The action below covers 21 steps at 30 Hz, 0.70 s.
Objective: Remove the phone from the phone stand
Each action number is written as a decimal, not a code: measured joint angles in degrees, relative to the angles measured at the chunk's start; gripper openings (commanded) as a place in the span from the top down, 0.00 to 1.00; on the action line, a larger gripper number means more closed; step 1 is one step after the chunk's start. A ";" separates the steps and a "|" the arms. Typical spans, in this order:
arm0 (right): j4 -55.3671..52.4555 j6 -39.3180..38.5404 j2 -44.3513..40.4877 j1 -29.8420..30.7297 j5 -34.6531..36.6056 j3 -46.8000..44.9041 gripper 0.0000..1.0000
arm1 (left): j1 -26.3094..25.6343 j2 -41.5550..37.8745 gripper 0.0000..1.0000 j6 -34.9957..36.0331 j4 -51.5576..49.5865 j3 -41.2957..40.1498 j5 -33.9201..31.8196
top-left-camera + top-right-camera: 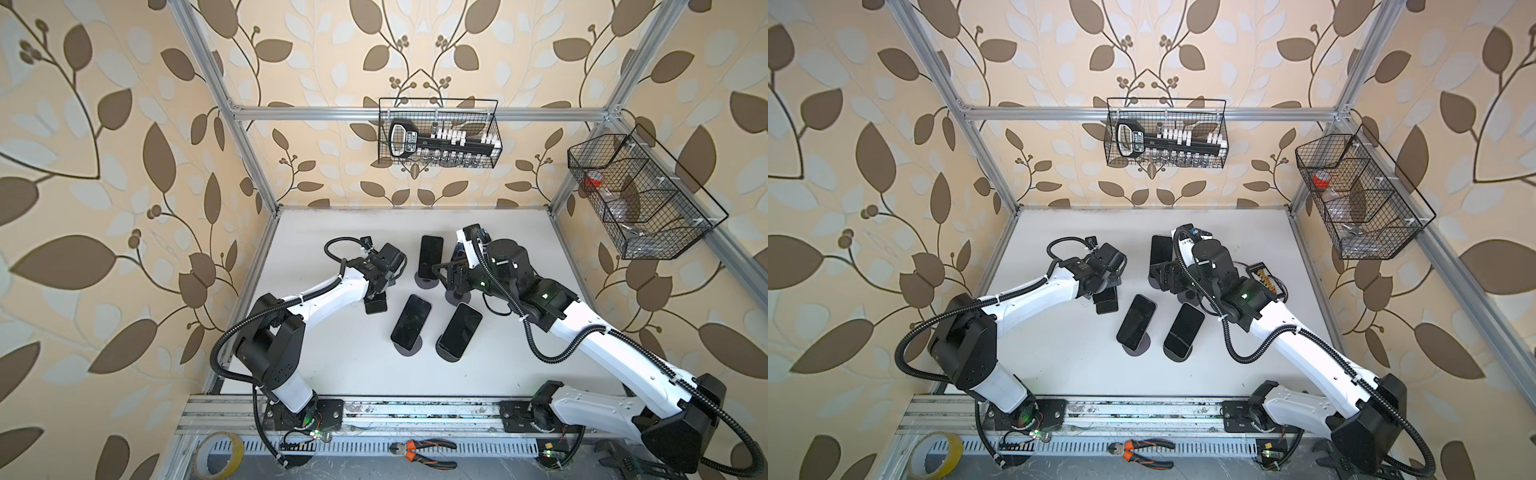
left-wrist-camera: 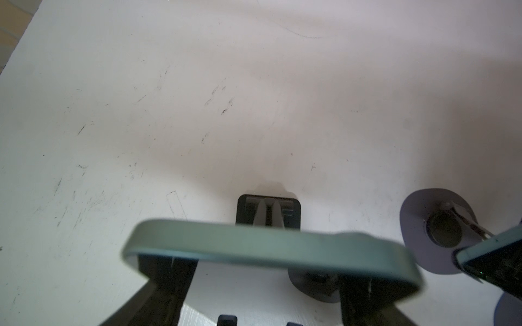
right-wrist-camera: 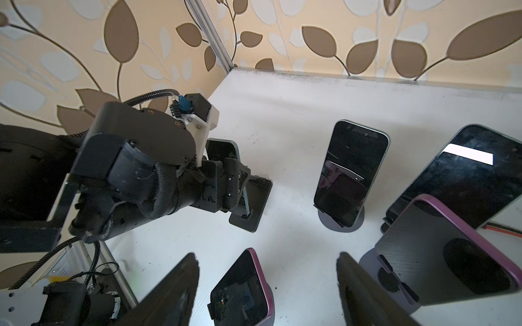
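Glass-faced, rigid, likely slippery, the phone [image 2: 282,248] is propped on its stand [image 2: 268,210] between the jaws of the left gripper [image 2: 262,282], whose clamping cannot be told; side edges are best pinched.

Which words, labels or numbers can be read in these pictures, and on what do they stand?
None can be read for certain.
White label on the black tool rack in the wire basket: blurred.
Dark marks on the right arm's white wrist mount: too small.

Overhead pair looking down on whole table [image 1: 353,374], wrist cameras close-up
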 measured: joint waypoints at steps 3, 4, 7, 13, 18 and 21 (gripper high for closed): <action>-0.04 -0.15 -0.48 0.00 0.00 -0.04 0.22 | 0.00 0.00 0.20 -0.02 0.02 0.00 0.02; -0.04 -0.15 -0.59 0.00 0.02 -0.07 0.22 | 0.00 0.00 0.21 -0.02 0.04 0.00 0.02; -0.07 -0.15 -0.70 0.00 0.02 -0.26 0.22 | 0.00 0.00 0.22 -0.02 0.09 0.00 0.07; -0.37 -0.15 -0.70 0.00 0.02 -0.39 0.22 | 0.00 0.00 0.23 0.00 0.20 0.00 0.13; -0.39 -0.13 -0.70 0.00 0.02 -0.42 0.22 | 0.00 0.00 0.25 0.02 0.26 0.00 0.17; -0.39 -0.11 -0.68 0.00 0.02 -0.42 0.22 | 0.00 0.00 0.26 0.04 0.35 -0.07 0.17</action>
